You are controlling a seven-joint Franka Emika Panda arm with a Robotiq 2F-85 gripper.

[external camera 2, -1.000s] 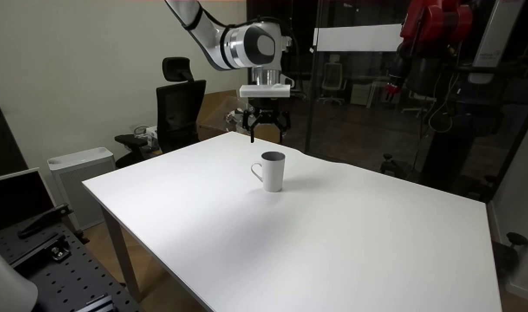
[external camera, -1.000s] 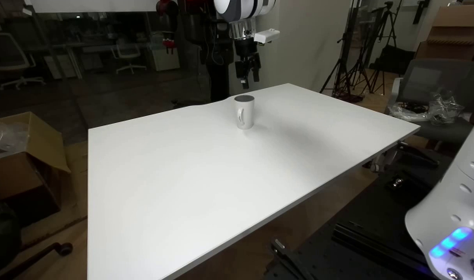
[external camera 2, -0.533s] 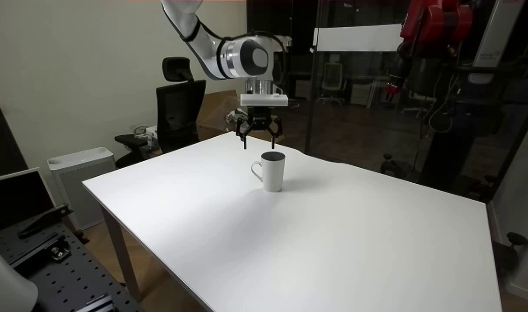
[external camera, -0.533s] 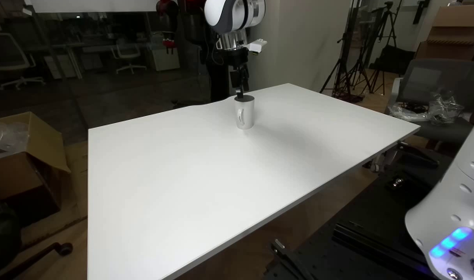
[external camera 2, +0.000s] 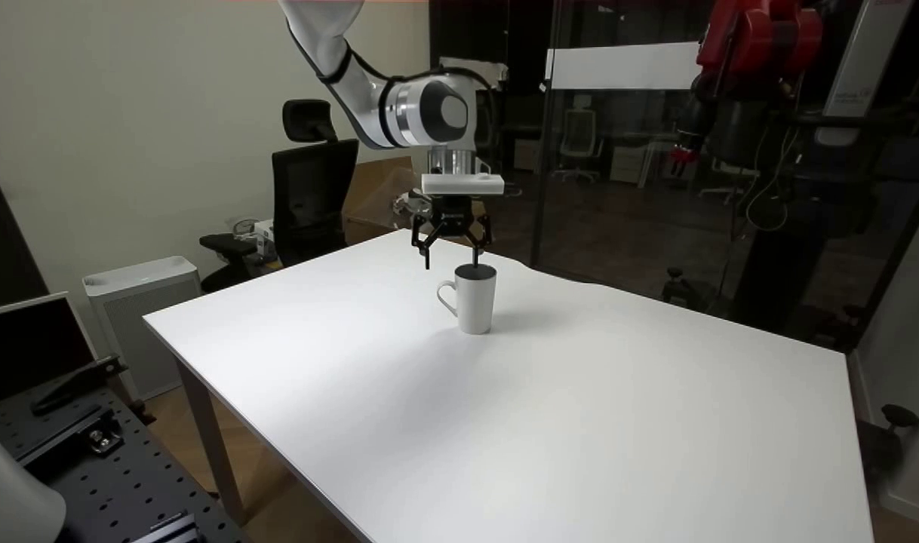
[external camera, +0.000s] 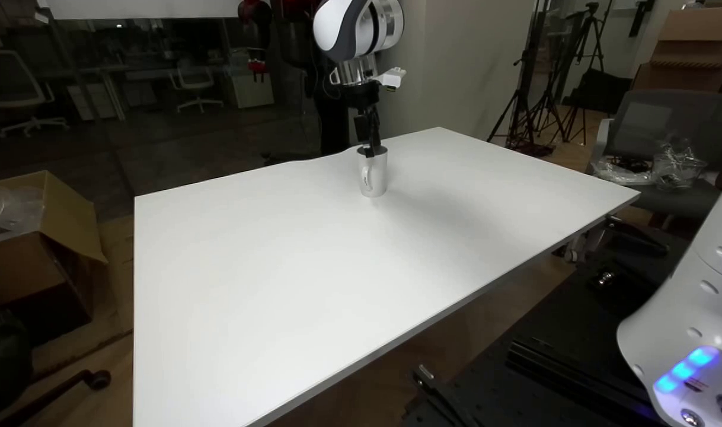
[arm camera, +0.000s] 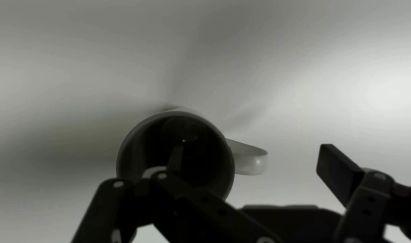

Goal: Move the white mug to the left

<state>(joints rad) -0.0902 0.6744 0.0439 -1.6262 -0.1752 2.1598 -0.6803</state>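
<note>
The white mug [external camera: 376, 178] stands upright on the white table [external camera: 266, 284]; it also shows in an exterior view [external camera 2: 476, 305]. Its inside is dark grey. In the wrist view I look down into the mug [arm camera: 205, 158], with its handle [arm camera: 251, 163] pointing right. My gripper [external camera 2: 451, 265] is open just above the mug, pointing down. In the wrist view the gripper [arm camera: 252, 152] has one finger reaching into the mug's opening. The other finger [arm camera: 338, 168] is outside, beyond the handle. Nothing is held. Part of the near rim is hidden by the gripper.
The table's back edge [external camera 2: 557, 275] lies a short way behind the mug. A black office chair [external camera 2: 312, 196] and a red robot [external camera 2: 761, 45] stand beyond the table. A cardboard box [external camera: 70, 231] is on the floor beside it.
My open gripper has come down to the mug and shifted slightly left in both exterior views. One finger has gone from above the mug to its opening. The mug has not moved.
</note>
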